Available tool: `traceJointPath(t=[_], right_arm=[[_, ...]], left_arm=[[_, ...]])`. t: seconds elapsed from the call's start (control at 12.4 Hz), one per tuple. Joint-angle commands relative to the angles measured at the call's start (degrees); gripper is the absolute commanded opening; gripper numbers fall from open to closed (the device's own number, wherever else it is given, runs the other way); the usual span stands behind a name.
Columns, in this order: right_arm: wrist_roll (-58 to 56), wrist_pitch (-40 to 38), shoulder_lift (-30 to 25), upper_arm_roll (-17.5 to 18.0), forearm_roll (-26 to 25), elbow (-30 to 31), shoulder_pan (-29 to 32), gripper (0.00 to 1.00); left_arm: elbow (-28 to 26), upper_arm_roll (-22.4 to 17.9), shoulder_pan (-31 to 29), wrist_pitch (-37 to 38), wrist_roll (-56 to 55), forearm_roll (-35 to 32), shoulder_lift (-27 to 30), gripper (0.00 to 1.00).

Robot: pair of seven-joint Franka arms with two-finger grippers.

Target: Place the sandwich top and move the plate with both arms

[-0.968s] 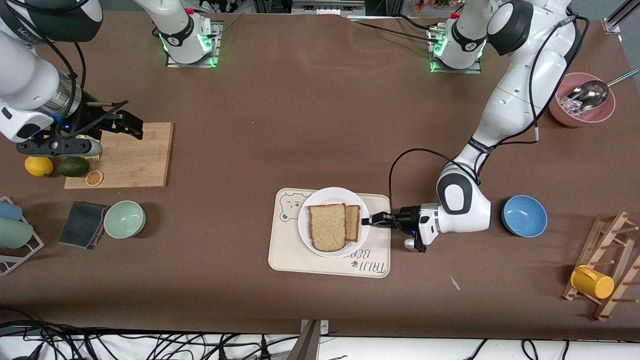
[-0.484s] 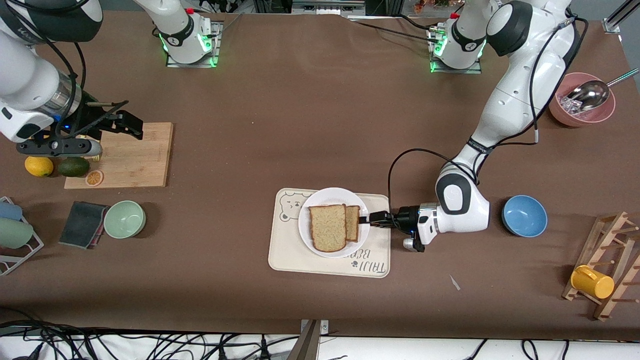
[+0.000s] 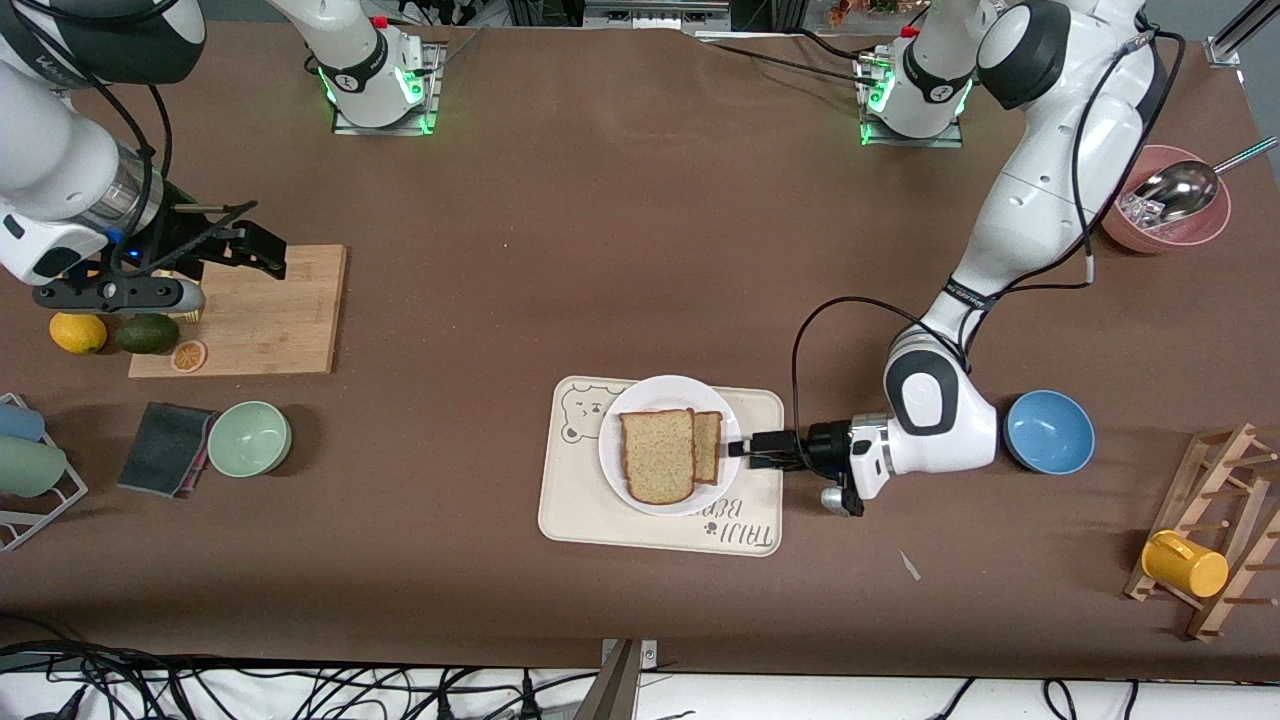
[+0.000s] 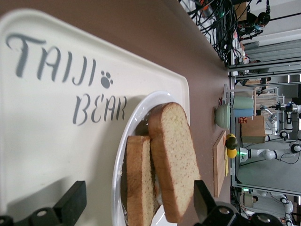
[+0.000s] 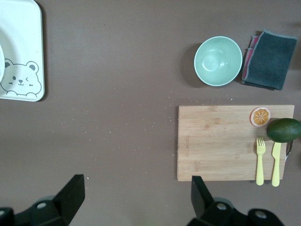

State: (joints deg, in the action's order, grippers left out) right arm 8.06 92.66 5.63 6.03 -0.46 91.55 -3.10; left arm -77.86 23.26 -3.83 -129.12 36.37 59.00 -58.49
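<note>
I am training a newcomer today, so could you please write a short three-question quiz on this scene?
1. True or false: the bread slice lies on the plate.
2. The plate rests on: A) the cutting board B) the bear tray C) the blue bowl.
3. Which tool sits at the plate's rim?

Key:
1. True.
2. B.
3. The left tool, fingers open; the right tool, also open, waits above the cutting board.
</note>
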Motion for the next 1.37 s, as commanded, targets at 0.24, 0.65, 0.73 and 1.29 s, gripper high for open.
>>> traceJointPath(t=[0.24, 0.65, 0.73, 1.29], right_arm=[[-0.5, 0.5, -0.4, 0.1, -0.6, 0.4, -0.1, 1.00], [-0.6, 0.6, -0.4, 0.1, -0.5, 0.4, 0.0, 1.00], [-0.6, 0.6, -0.4, 0.1, -0.5, 0.4, 0.0, 1.00], [-0.7, 0.6, -0.4, 0.1, -0.1, 0.4, 0.0, 1.00]], left_arm=[[-1.5, -2.6, 0.0, 0.9, -9.2, -14.0, 7.1, 1.00], [-1.4, -2.2, 0.7, 1.0, -24.6, -34.7, 11.1, 1.00], [-2.1, -2.1, 0.8, 1.1, -26.5, -39.1, 12.8, 1.00], [-4.3, -3.1, -2.5, 23.5, -30.7, -58.2, 28.7, 1.00]])
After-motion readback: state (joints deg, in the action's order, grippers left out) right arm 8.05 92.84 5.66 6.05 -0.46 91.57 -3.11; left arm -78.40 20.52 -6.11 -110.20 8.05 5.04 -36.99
